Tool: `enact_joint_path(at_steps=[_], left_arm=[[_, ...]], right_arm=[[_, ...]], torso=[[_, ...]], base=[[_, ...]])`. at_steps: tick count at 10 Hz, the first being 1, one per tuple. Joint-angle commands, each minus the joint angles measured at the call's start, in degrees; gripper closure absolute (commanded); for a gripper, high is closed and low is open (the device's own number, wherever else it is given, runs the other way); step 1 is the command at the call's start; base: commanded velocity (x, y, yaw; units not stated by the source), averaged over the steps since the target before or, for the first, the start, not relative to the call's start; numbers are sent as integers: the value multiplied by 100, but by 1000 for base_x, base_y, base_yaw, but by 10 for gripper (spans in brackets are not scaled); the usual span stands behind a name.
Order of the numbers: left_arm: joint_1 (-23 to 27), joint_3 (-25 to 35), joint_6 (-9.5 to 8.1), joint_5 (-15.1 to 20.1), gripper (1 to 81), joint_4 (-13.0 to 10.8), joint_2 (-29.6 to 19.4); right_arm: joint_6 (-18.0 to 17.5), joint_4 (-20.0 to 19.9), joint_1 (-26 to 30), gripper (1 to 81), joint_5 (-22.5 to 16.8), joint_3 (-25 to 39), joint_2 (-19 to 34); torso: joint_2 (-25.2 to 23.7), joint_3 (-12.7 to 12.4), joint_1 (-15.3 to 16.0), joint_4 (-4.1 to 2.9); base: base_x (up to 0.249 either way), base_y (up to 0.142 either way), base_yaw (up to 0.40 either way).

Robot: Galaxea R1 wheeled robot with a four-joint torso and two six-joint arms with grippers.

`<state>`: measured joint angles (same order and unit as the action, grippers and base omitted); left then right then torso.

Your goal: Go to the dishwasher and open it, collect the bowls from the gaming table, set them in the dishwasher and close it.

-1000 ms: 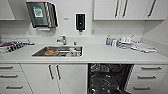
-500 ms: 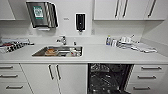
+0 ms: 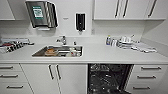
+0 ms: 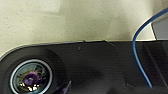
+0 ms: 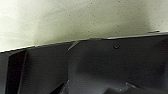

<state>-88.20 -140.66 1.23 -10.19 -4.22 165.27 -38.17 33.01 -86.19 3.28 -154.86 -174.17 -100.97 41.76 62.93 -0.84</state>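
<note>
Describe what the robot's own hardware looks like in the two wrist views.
Left wrist view: a glossy black housing with a round, silver-ringed lens reflecting purple, and a thin blue cable curving past. Right wrist view: a matt dark grey plate with a small round fitting.

You see the dishwasher (image 3: 107, 78) at five o'clock cut off by the lower edge; its dark racks blur together. Items in the sink (image 3: 58, 51) and the crockery pile (image 3: 127, 41) at two o'clock on the surface (image 3: 100, 53) are too blurred to identify.
</note>
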Motion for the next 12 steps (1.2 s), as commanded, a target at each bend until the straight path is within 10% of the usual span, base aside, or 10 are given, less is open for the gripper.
enact_joint_path(at_steps=[1,12], left_arm=[[158,-128,-26,298,10,0,15],[158,-850,-26,307,10,9,446]], right_arm=[[-7,65,220,10,-266,-17,-42],[-15,47,255,10,-266,-8,-103]], torso=[[547,0,-351,0],[2713,0,-1742,0]], base=[[0,0,0],[0,0,0]])
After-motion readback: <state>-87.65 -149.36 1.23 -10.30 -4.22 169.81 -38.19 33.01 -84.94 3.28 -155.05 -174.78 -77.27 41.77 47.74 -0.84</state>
